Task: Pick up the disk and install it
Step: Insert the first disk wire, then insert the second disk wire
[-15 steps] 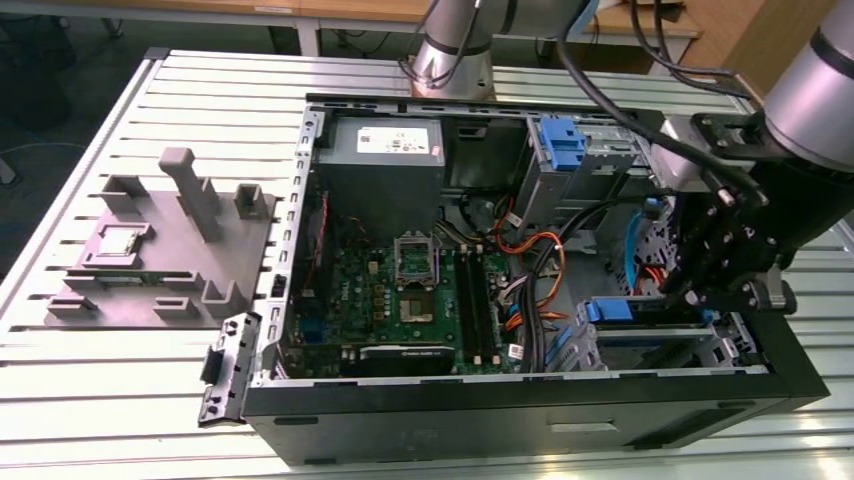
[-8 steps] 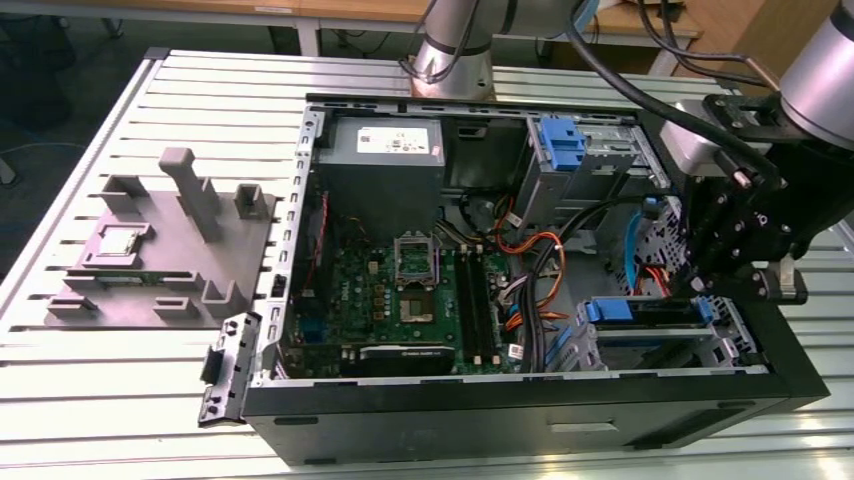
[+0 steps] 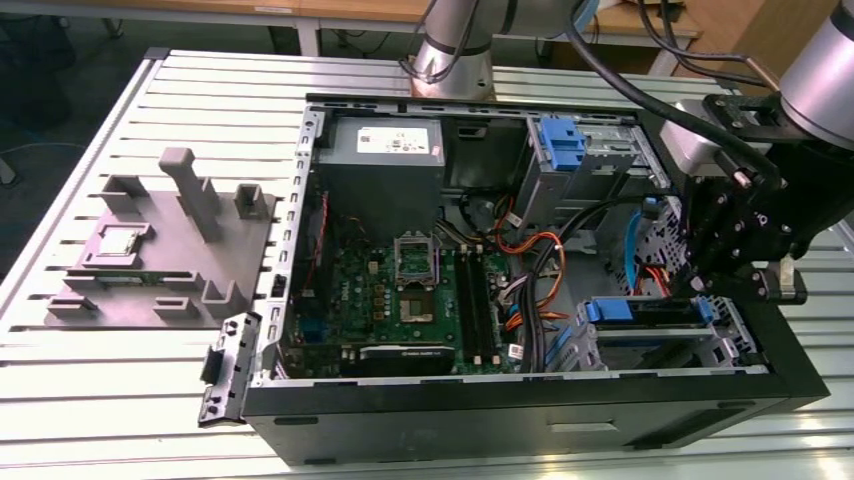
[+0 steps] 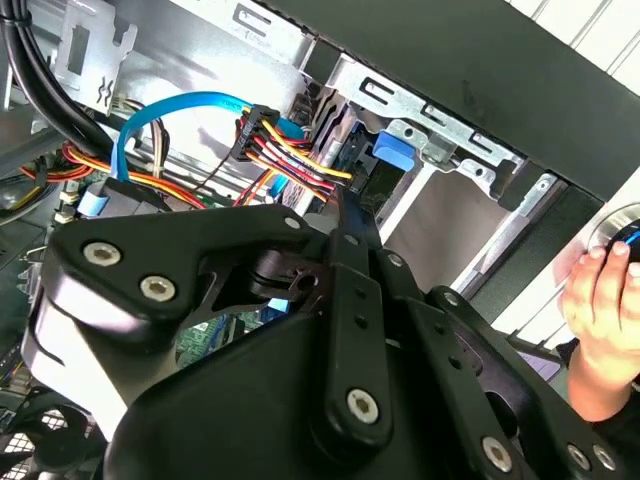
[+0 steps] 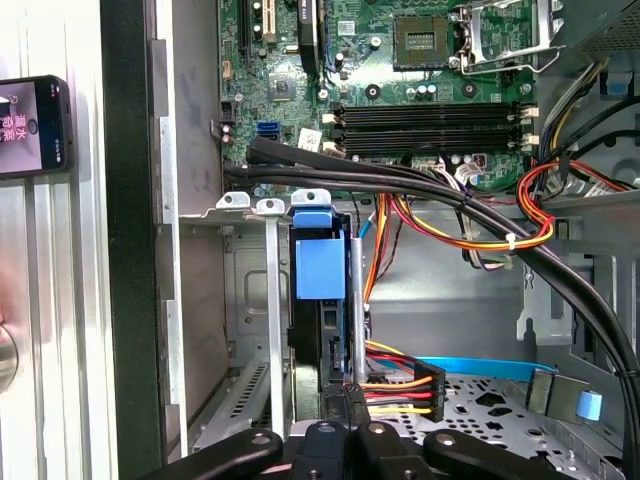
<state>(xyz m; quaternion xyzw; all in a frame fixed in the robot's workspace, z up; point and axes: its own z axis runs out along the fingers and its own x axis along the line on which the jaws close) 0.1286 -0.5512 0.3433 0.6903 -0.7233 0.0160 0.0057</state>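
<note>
A: Slatted metal table (image 3: pixel 120 380), pale grey, carrying an open black computer case (image 3: pixel 534 420) lying on its side. Entry one?

B: Grey fixture block (image 3: pixel 167 250), multi-post, on the table at the exterior view's left, well apart from the arm.

A: Inside the case?

B: Green motherboard (image 3: pixel 400 290); grey power supply (image 3: pixel 384 145) beyond it; bundle of red, orange and yellow cables (image 5: pixel 470 235); blue plastic bracket (image 3: pixel 563 140) fixed on the upper drive bay.

A: The disk?

B: Disk (image 3: pixel 647 315), framed in its bright blue carrier, seated in the lower drive cage at the exterior view's right, near the case's front wall. In the first wrist view the disk (image 5: pixel 322 300) stands edge-on between the cage's metal rails, blue carrier tab facing the camera. In the second wrist view its blue tab (image 4: pixel 392 155) shows at the mouth of the cage.

A: Gripper?

B: Gripper (image 3: pixel 727 285), black, hanging over the case directly above the drive cage. In the first wrist view the gripper (image 5: pixel 340 400) has its fingertips drawn together with no gap between them, just beside the disk's near edge, beside a black cable connector (image 5: pixel 425 385). Whether they pinch the carrier, I cannot tell.

A: Anything else?

B: A person's hand (image 4: pixel 600 300) at the edge of the second wrist view, outside the case. A phone (image 5: pixel 35 125) lying on the table beside the case.
</note>
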